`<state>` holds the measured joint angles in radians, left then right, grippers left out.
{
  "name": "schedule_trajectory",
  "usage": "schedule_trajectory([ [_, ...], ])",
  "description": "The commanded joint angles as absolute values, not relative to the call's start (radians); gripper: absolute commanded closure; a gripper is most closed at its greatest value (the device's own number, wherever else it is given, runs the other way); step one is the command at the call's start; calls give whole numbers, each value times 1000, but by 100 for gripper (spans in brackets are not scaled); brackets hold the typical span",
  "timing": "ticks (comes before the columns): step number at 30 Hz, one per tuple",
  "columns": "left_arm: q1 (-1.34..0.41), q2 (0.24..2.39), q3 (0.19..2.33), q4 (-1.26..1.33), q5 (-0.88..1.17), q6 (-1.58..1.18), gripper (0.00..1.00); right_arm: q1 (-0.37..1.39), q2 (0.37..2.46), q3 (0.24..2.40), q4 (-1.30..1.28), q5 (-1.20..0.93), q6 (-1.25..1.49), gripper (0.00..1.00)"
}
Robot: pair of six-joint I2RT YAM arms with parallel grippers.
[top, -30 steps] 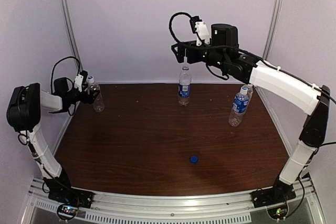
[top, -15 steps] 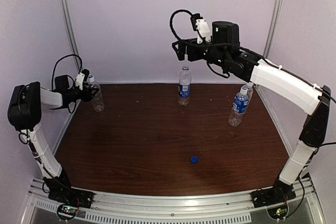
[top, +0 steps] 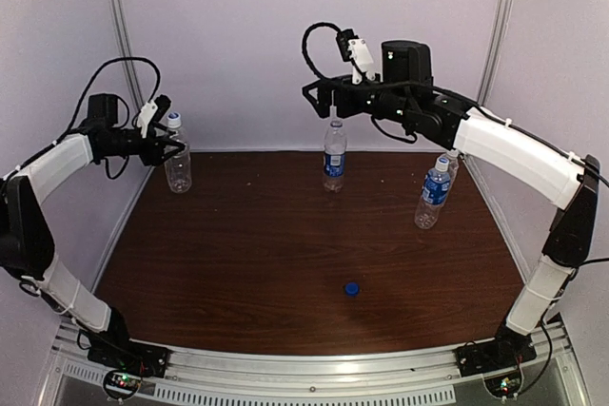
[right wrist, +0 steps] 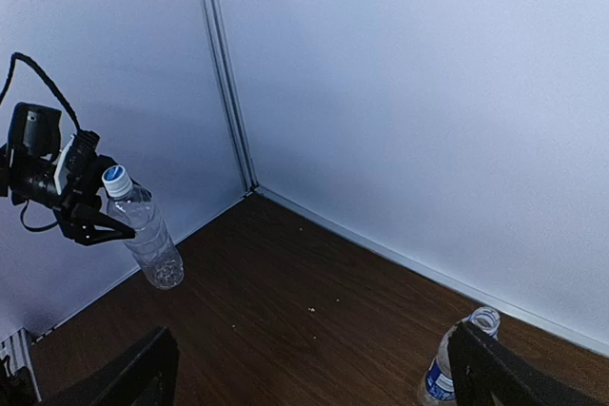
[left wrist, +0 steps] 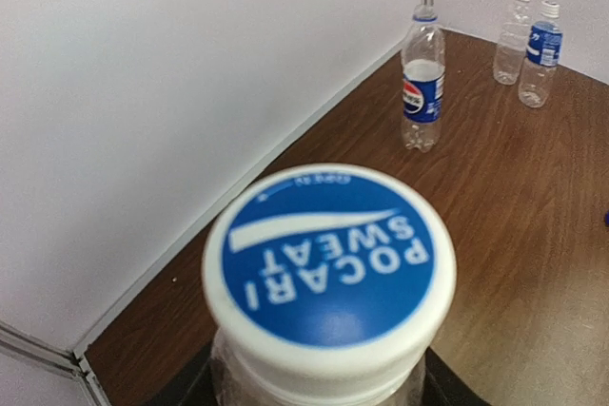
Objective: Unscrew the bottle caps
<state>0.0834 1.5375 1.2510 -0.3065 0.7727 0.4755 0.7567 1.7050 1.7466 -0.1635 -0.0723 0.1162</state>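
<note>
At the far left corner of the bench (top: 266, 254), the left pincer (top: 167, 145) is clamping the Pocari Sweat bottle (top: 178, 170) just under its cap (left wrist: 328, 259), with its fingers pressing either side of the upper body. The white-rimmed blue cap is sitting screwed on, filling the left wrist view. The bottle is leaning a little, and I cannot tell whether its base is resting on the wood or hanging just above it. The step in hand looks like steadying this bottle for uncapping.

Moving right, the Pepsi bottle (top: 334, 154) is standing upright at the far middle, its mouth looking open. A loose dark blue cap (top: 352, 287) is lying well apart from it toward the near edge, so that bottle is probably done. Above it the right pincer (top: 328, 106) is hanging with its fingers spread wide, gripping nothing.

At the far right, two more bottles are standing just beside each other, the blue-labelled bottle (top: 432, 199) in front and a clear bottle (left wrist: 512, 45) behind, both wearing caps.

By my judgement, the right pincer is going to need to travel left, line up squarely over the Pocari cap, close on its rim and turn. Meanwhile the left one needs to be holding firmly enough that the bottle is not spinning along.
</note>
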Motion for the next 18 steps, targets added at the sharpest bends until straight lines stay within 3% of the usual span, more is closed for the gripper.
schedule_trajectory([
  [1,47,1385,1389,-806,804,691,41,806,1658,1786,-239,-198,103,0],
  [8,-232,1276,1535,-1000,640,789,43,924,1640,1729,-185,-333,0,2],
  [13,-409,1236,1491,-861,691,700,42,972,1634,1669,-9,-458,27,4],
  [18,-479,1277,1458,-766,679,585,47,1027,1636,1606,83,-432,-54,5],
])
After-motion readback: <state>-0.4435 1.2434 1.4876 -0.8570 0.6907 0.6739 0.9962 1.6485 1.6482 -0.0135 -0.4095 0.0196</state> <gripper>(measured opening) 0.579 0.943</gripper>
